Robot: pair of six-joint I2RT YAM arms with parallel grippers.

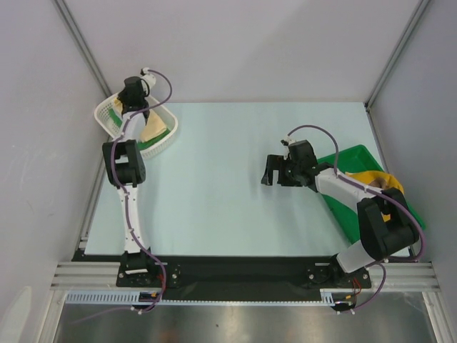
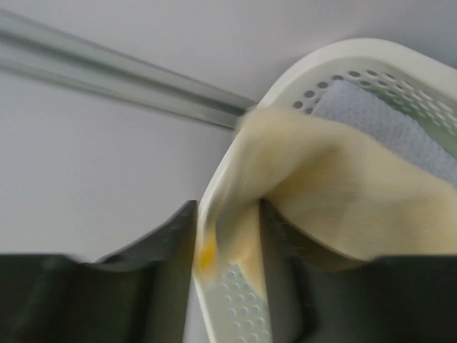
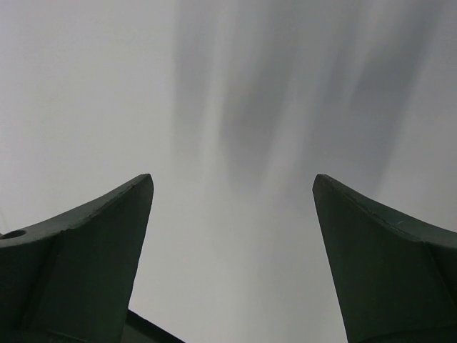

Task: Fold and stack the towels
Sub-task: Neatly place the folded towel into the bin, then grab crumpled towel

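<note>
At the far left, a white mesh basket (image 1: pixel 107 123) holds towels: a pale cream one (image 1: pixel 153 130) and a green one (image 1: pixel 171 131). My left gripper (image 1: pixel 136 91) reaches out over it. In the left wrist view the cream towel (image 2: pixel 335 193) drapes over the basket rim (image 2: pixel 335 61), with a pale blue-grey towel (image 2: pixel 371 121) behind it. A blurred fold of the cream towel and the rim fill the narrow gap of the left gripper (image 2: pixel 227 211); a pinch cannot be made out. My right gripper (image 1: pixel 269 174) hangs open over the bare table, nothing between its fingers (image 3: pixel 232 187).
A rigid green tray (image 1: pixel 353 153) sits at the right edge under the right arm, with a yellow-tan cloth (image 1: pixel 375 179) lying in it. Grey walls and metal frame posts close in the left, right and far sides. The pale table top (image 1: pixel 221 164) lies between basket and tray.
</note>
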